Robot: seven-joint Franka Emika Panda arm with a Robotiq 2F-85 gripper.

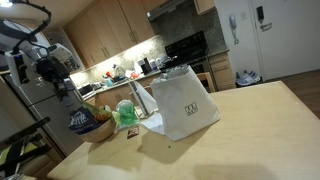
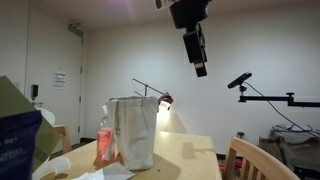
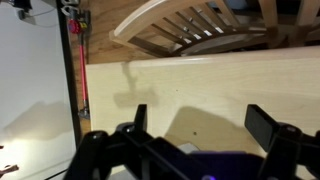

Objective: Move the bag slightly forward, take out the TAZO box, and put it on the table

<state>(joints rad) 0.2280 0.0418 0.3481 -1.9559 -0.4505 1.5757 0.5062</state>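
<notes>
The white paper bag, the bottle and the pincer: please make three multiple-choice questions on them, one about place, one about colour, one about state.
1. Where does the bag stand?
A) on the floor
B) on the table
C) on a chair

2. What colour is the bottle beside the bag?
A) red-pink
B) green
C) black

3. How is the pincer?
A) shut on the bag
B) shut on the bottle
C) open and empty

Answers:
1 B, its base rests on the tan top.
2 A, its body shows red-pink.
3 C, the wrist view shows it spread wide, nothing held.
</notes>
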